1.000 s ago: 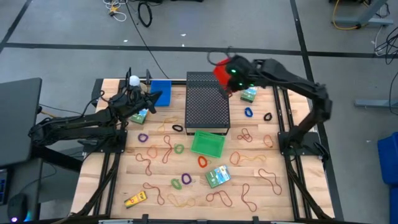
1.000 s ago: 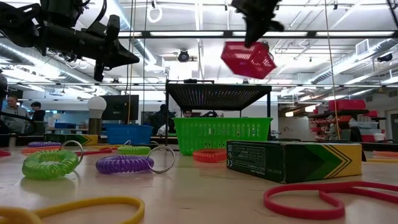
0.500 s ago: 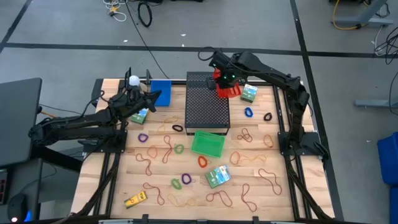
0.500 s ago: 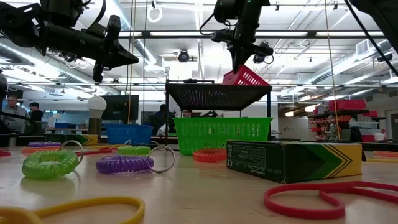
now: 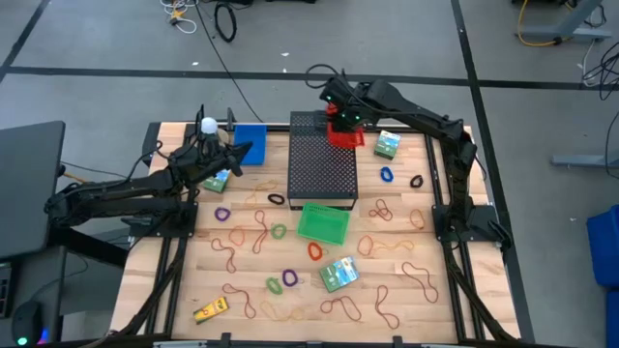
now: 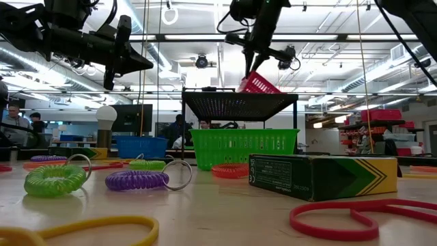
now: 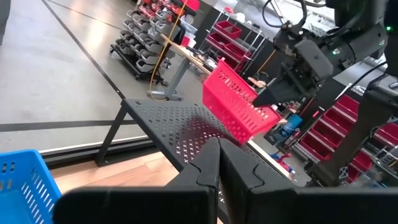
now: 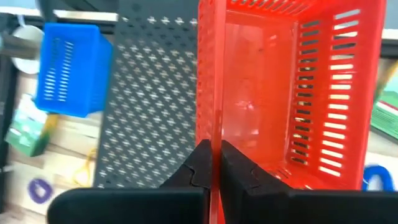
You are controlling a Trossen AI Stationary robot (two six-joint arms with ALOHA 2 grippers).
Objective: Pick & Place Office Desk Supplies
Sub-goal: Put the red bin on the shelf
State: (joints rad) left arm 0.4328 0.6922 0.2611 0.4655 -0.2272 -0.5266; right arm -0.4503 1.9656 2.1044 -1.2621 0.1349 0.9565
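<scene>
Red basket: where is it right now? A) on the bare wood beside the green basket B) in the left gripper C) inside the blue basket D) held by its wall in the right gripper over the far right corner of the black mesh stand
D: the right gripper is shut on one wall of the red basket, which tilts at the far right corner of the black mesh stand.

Both arms are dark, near black, built of slim jointed links with rounded housings at the joints. The right arm (image 5: 426,116) shows a small green light near its wrist. The left arm (image 5: 126,193) ends in two black, angular fingers (image 7: 205,165) with stepped inner edges.
</scene>
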